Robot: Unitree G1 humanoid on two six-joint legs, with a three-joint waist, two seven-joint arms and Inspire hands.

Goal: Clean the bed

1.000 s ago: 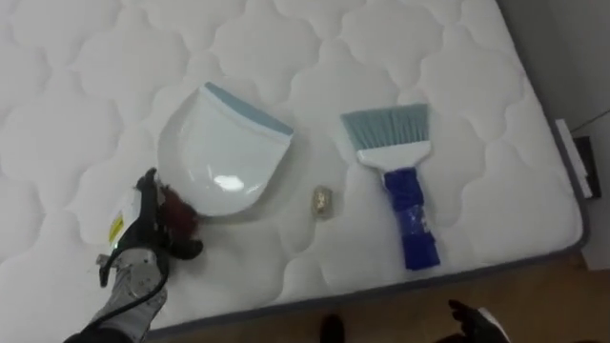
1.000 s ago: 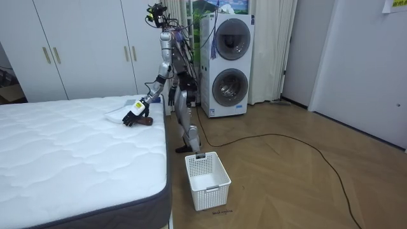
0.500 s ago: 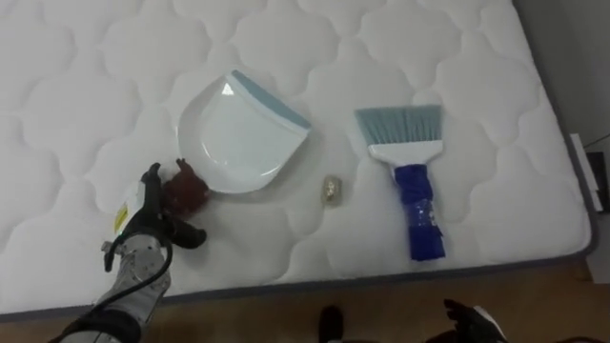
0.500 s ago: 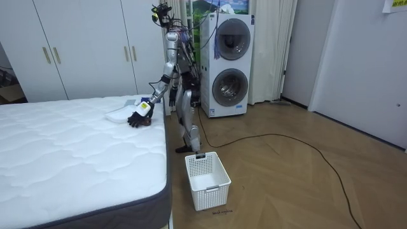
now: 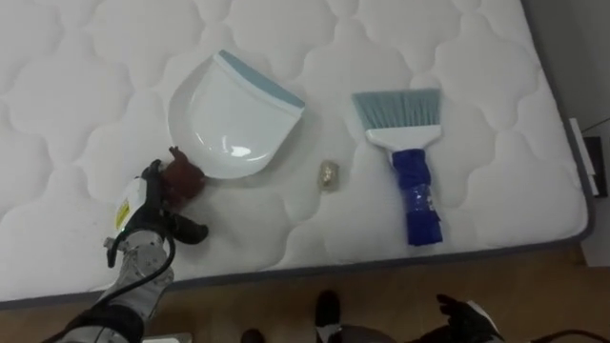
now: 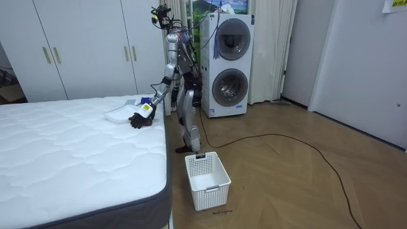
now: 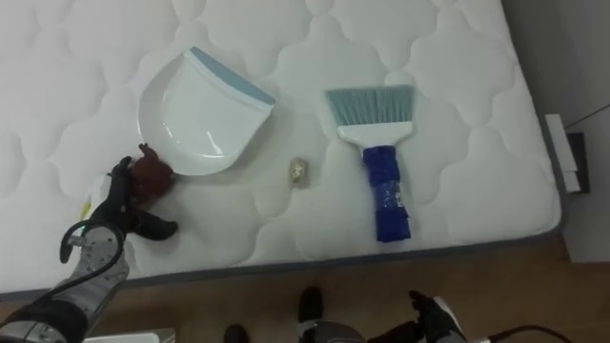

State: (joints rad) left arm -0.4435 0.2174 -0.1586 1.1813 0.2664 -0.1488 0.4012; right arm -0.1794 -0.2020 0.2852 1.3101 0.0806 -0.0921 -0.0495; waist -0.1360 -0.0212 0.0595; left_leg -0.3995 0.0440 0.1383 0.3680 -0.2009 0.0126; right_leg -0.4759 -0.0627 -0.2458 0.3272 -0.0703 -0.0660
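My left hand (image 5: pixel 146 227) hovers over the mattress (image 5: pixel 86 86) near its front edge, fingers curled on a dark red crumpled thing (image 5: pixel 180 179) just beside the rim of a white dustpan (image 5: pixel 232 120). The dustpan has a blue-grey lip and lies flat. A small yellowish scrap (image 5: pixel 329 174) lies between the dustpan and a brush (image 5: pixel 413 170) with a blue handle and pale bristles. My right hand (image 5: pixel 469 318) hangs low over the floor below the bed's edge. In the room view I stand upright at the bed's corner with the left hand (image 6: pixel 139 117) stretched over the mattress.
The bed's grey edge (image 5: pixel 534 243) runs along the front, with wooden floor below. In the room view a white basket (image 6: pixel 207 180) stands on the floor by the bed, and two stacked washing machines (image 6: pixel 229 63) stand behind me, next to white wardrobes (image 6: pixel 82 44).
I have straightened up from a slight lean, and the eye view has shifted with it. My left hand has drawn back a little, still holding the red thing by the dustpan.
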